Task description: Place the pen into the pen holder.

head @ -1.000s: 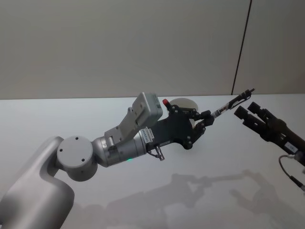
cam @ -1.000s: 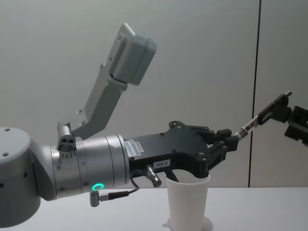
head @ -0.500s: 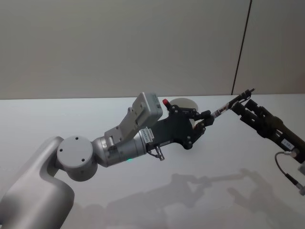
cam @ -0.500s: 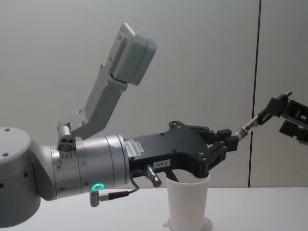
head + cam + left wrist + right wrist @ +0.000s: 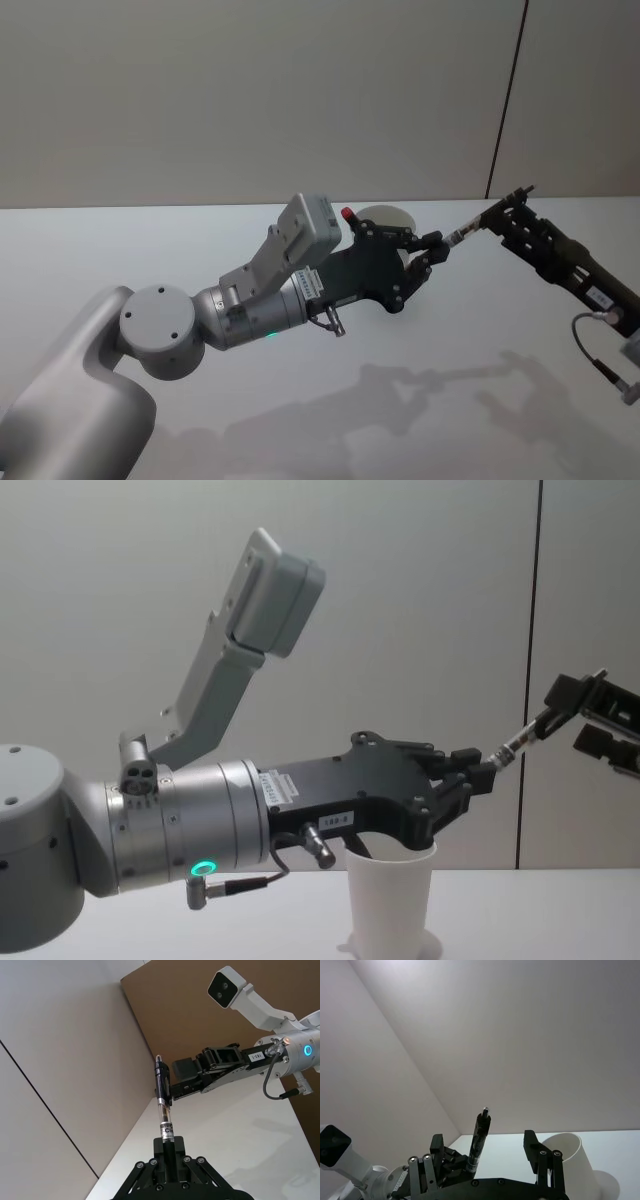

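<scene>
My left tool (image 5: 478,777) is clamped on the lower end of the pen (image 5: 525,735), a slim barrel with a clear middle, a printed label band and a black capped top. The pen slants up and out to my right, its far end pointing at the pale wall. My left arm reaches across from the left, its grey, smooth-cast forearm leading to a matte black, angular tool body that sits in front of the pen holder (image 5: 391,900). That holder is a plain white tapered cup with a rolled rim, standing upright on the white worktop (image 5: 300,410) (its mouth is partly hidden behind my tool in the chest view).

My right tool (image 5: 590,715) comes in from the right, raised well above the worktop, with its black fingers spread on either side of the pen's capped end; in the right wrist view the pen (image 5: 479,1142) stands between the fingers with a gap on each side, so it grips nothing. The worktop in front of and beside the holder is bare and smooth, carrying soft arm shadows.
</scene>
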Available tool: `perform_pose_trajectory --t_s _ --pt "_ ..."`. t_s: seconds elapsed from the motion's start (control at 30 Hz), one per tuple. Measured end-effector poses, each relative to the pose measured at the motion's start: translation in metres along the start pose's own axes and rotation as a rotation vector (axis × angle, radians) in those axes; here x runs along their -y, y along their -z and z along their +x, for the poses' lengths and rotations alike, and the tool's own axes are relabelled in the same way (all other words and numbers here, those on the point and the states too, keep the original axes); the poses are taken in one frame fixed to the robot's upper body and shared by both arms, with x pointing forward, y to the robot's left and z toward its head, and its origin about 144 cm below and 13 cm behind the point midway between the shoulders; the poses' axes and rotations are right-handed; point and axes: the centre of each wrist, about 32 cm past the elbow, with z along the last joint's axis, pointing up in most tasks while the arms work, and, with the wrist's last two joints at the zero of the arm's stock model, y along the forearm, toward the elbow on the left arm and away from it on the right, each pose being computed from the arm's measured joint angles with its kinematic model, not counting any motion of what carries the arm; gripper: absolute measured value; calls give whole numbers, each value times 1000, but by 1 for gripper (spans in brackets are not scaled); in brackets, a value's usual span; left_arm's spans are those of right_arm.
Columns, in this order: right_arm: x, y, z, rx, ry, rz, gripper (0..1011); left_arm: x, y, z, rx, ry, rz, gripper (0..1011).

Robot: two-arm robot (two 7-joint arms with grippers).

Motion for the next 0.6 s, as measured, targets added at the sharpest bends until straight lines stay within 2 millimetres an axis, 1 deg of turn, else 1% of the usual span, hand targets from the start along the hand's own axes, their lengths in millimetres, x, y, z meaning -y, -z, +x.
perform_pose_trajectory --t_s 0.6 --pt "-6 3 4 -24 -20 22 1002 0 0 0 0 0 0 126"
